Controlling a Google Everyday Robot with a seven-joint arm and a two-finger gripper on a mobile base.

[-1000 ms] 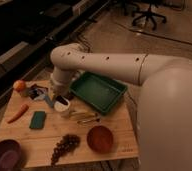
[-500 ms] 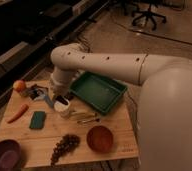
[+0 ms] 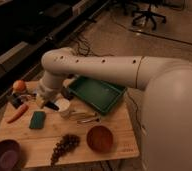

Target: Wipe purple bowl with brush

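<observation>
The purple bowl (image 3: 5,156) sits at the front left corner of the wooden table (image 3: 114,127), partly cut off by the frame edge. My gripper (image 3: 46,103) is over the back left part of the table, next to a white cup (image 3: 64,106) and far from the purple bowl. A slim dark thing (image 3: 53,105) at the gripper's tip may be the brush. I cannot tell whether the gripper holds it.
A green tray (image 3: 96,94) stands at the back right. An orange-brown bowl (image 3: 100,138), dark grapes (image 3: 65,144), pale wooden utensils (image 3: 87,118), a green sponge (image 3: 37,119), a carrot (image 3: 17,113) and an orange (image 3: 19,86) lie on the table.
</observation>
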